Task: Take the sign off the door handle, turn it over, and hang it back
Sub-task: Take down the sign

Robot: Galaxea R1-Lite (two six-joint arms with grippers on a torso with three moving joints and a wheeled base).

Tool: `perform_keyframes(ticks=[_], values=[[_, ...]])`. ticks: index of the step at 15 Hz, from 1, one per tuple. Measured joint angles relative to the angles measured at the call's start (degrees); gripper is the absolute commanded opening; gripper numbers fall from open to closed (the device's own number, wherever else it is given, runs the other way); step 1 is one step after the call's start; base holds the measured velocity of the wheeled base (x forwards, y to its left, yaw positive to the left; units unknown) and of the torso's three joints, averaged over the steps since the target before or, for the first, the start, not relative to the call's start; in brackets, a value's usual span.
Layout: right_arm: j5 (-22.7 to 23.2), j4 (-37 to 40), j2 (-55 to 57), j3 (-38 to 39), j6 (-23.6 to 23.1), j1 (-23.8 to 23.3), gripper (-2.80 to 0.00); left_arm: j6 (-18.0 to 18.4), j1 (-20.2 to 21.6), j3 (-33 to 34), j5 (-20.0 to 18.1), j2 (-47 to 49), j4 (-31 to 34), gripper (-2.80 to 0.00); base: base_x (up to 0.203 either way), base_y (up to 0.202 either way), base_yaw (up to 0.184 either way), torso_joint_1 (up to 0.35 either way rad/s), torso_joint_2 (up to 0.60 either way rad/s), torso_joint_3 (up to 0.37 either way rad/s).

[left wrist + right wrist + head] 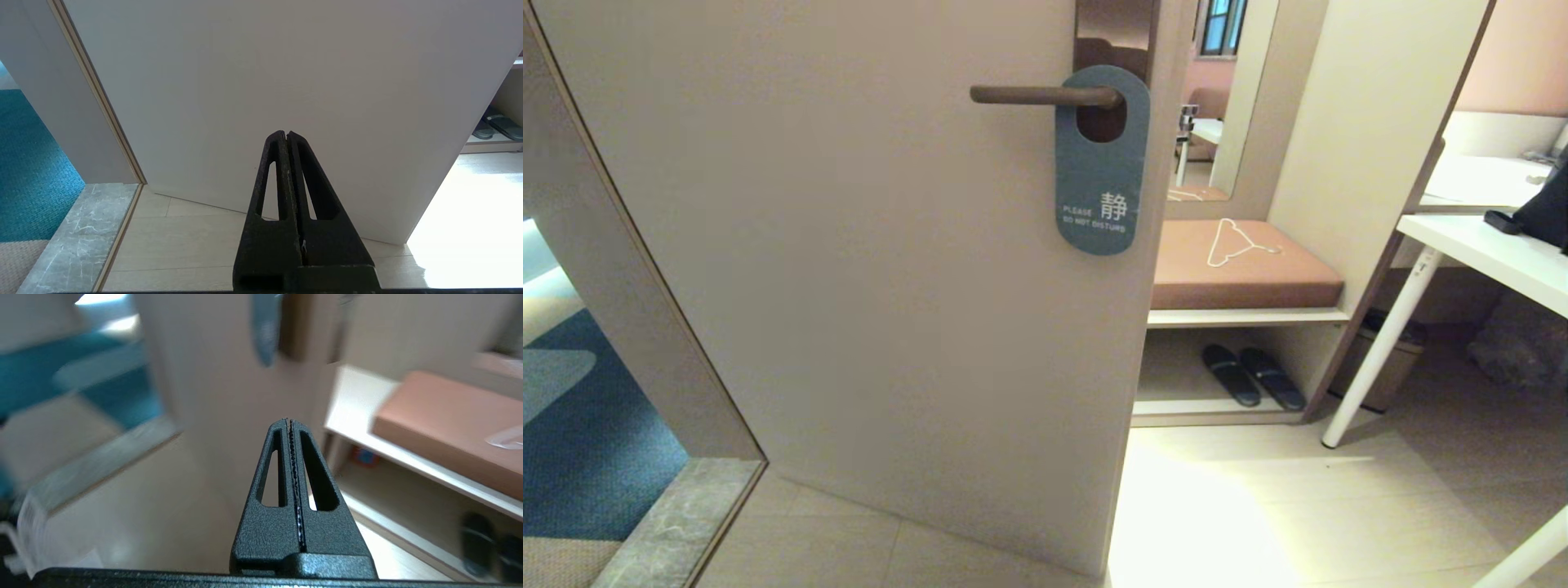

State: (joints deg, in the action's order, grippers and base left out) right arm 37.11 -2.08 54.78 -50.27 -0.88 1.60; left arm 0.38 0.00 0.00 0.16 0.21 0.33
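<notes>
Sign [1102,163]: slate-blue hanger, "Please do not disturb" side facing out; hangs by its large hole on the door handle, close to the backplate end, lower half flat against the door.
Door handle [1045,95]: slim brown lever, horizontal, passing through the sign's hole.
Door [849,286]: pale panel, standing ajar; bench with a white hanger [1237,241] and slippers [1252,376] beyond its edge.
Left end effector [287,136]: clenched, grasping nothing; low, pointing at the bare lower door, well apart from the sign.
Right end effector [290,422]: clenched, empty; below the sign and well short of it, aimed toward the door's edge; not in the head view.
Progress: nothing done as far as can be seen; the sign is untouched on the handle.
Remaining: release the fingers, reach the sign, lift it off, turn the white side out, rehang.
</notes>
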Motion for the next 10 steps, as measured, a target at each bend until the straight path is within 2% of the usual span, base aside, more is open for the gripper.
perform_keyframes(ticks=[3,4,10], values=[[4.83,-0.01,7.5,-1.35,-4.55,2.73,-2.8,-0.02,0.0,0.0,0.0,0.0,0.0,-2.8,0.0,0.0,0.0,0.0,0.0,0.0],[5.5,-0.02,9.75,-1.82,-4.9,3.89,0.0,0.0,0.0,0.0,0.0,0.0,0.0,-2.8,0.0,0.0,0.0,0.0,0.0,0.0],[5.94,-0.02,21.65,-11.32,-4.68,7.41,0.0,-0.02,-0.13,0.0,0.0,0.0,-0.02,-2.8,0.0,0.0,0.0,0.0,0.0,0.0]])
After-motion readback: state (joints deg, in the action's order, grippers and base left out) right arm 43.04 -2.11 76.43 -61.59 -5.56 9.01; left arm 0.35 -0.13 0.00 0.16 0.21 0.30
